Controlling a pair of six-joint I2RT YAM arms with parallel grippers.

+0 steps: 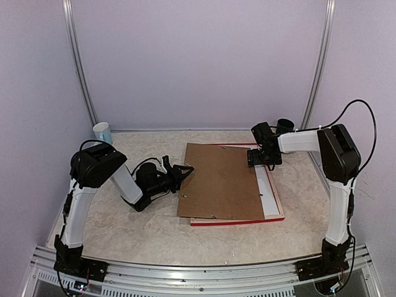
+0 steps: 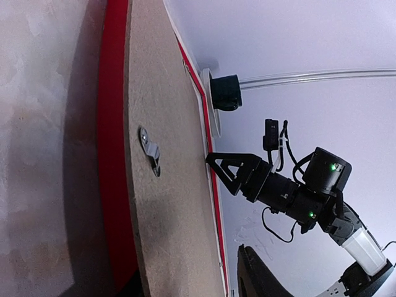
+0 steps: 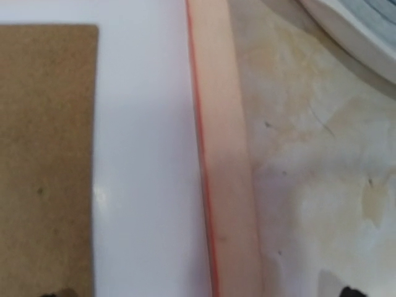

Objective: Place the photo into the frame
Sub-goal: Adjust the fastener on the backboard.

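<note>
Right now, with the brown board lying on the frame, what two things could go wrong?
The board lies crooked, overhanging the left side of the frame; a nudge from the left claw may push it further askew. The open right claw hangs over the white sheet; lowering it could scuff or pin it.

- Two arms are counted: one left arm and one right arm.
- Two grippers are counted: one left gripper and one right gripper.
- One frame with red rails is counted.
- One brown backing board is counted.
- One white sheet is counted, seen only as a strip beside the board.
- Two cups are counted: one pale cup and one dark cup.
- Two metal clips are made out on the board in the left wrist view; further ones are too small to be counted surely.
- One counter is counted.
</note>
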